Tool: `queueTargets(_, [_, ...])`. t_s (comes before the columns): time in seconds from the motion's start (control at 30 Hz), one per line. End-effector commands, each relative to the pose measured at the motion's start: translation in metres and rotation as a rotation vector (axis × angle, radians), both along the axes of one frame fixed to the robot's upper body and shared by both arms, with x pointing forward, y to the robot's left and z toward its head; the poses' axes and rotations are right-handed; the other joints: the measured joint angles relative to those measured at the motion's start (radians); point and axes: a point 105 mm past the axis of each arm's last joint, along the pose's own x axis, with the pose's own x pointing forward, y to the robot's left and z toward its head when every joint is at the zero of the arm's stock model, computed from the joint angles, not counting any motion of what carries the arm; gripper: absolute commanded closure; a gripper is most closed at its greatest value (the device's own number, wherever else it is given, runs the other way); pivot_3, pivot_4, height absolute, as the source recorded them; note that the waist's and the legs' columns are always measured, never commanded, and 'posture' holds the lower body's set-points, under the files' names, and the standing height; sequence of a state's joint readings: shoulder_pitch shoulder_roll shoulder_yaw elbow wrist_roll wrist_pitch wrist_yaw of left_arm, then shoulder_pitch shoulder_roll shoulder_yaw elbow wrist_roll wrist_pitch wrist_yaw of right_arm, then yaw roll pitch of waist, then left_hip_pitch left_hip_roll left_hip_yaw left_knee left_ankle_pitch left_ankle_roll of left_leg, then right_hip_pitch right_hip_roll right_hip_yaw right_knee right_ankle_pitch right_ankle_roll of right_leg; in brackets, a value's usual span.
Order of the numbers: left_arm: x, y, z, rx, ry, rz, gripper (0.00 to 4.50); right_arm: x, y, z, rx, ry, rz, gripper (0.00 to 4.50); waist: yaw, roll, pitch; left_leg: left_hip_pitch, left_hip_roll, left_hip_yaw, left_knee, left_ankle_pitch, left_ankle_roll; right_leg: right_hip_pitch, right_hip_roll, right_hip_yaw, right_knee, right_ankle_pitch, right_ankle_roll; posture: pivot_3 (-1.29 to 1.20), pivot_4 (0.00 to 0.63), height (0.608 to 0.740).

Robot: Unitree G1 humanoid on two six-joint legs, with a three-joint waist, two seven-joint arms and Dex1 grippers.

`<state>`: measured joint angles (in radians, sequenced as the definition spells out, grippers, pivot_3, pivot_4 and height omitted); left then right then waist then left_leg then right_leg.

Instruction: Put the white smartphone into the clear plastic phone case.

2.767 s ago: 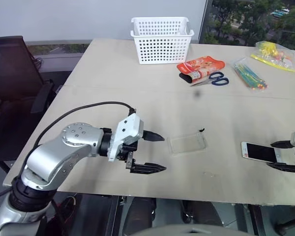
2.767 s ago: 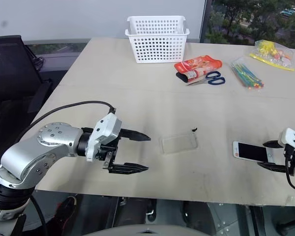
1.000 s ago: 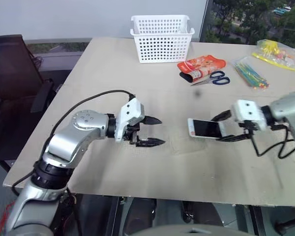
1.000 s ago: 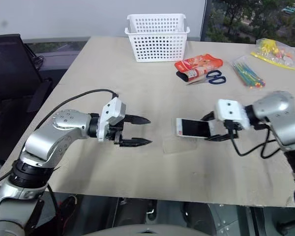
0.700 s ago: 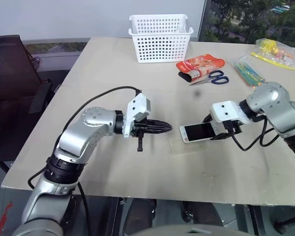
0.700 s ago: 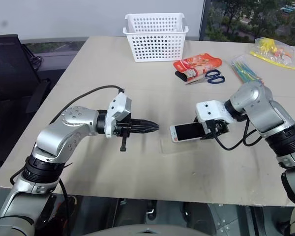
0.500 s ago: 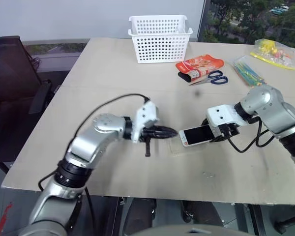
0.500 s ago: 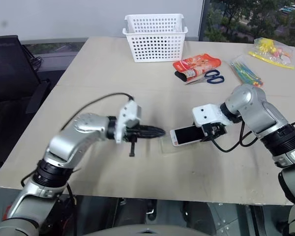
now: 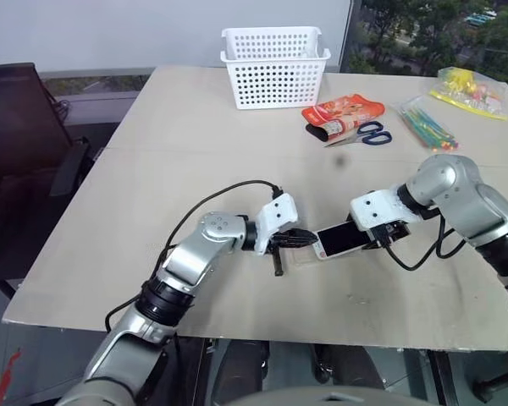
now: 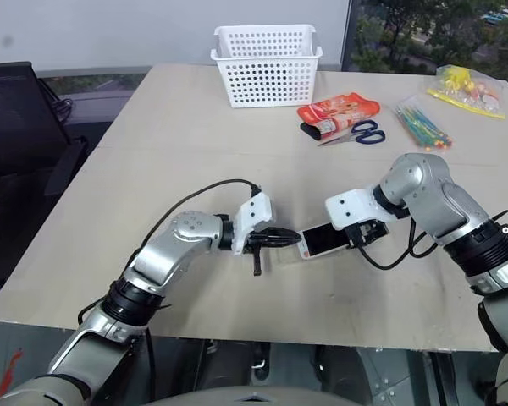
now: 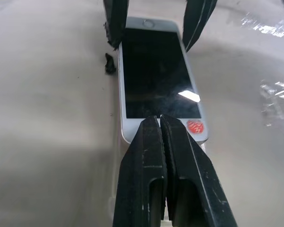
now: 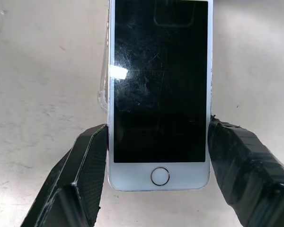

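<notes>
Clamped across the long sides of the white smartphone point(image 12: 160, 94), the right gripper point(image 9: 374, 234) holds it screen-up. Its long axis runs from those jaws toward the left gripper point(image 11: 160, 118), whose fingers are pressed together at the far end. The clear plastic phone case point(image 10: 281, 255) lies under that end, on the table point(image 9: 195, 152).
</notes>
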<state>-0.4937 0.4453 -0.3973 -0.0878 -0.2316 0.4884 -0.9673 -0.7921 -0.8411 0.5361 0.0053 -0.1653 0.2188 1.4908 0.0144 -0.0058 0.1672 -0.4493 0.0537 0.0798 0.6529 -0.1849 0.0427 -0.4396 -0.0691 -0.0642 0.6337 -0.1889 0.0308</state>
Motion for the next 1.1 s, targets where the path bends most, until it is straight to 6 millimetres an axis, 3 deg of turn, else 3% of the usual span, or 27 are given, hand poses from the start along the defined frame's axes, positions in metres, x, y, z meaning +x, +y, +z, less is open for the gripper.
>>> queueTargets(0.03, [0.001,-0.008,0.006,-0.008,-0.047,-0.028,4.44,0.0,0.004,0.004,0.005,-0.026,-0.002,1.69,0.0,0.0,0.0,0.0,0.0,0.0,0.0,0.0,0.0,0.0,0.0,0.0,0.0,0.0,0.0,0.0,0.15,0.74])
queueTargets(0.43, [-0.003,-0.014,-0.006,0.029,-0.038,-0.057,4.44,-0.002,0.01,0.001,0.01,-0.023,-0.023,1.69,0.0,0.0,0.0,0.0,0.0,0.0,0.0,0.0,0.0,0.0,0.0,0.0,0.001,0.0,0.0,0.0,0.15,0.74])
queueTargets(0.8, [0.007,0.001,-0.037,0.171,0.04,0.014,4.44,-0.011,0.017,0.006,0.008,-0.009,-0.004,1.69,0.0,0.0,-0.001,0.001,0.0,0.0,0.0,0.0,0.0,0.0,0.0,0.0,0.002,0.0,0.0,0.0,0.15,0.74])
queueTargets(1.07, [0.006,0.004,-0.058,0.249,0.084,0.009,4.44,-0.03,0.02,0.008,0.038,0.054,-0.022,1.69,0.001,0.0,-0.003,0.001,0.0,-0.001,0.001,0.0,0.0,0.0,0.0,0.0,0.003,0.0,0.0,0.0,0.15,0.74])
queueTargets(1.1, [0.006,0.003,-0.059,0.248,0.085,0.007,4.48,-0.031,0.021,0.008,0.049,0.051,-0.027,1.2,0.001,0.0,-0.003,0.001,0.0,-0.001,0.001,0.0,0.0,0.0,0.0,0.0,0.003,0.0,0.0,0.0,0.15,0.74])
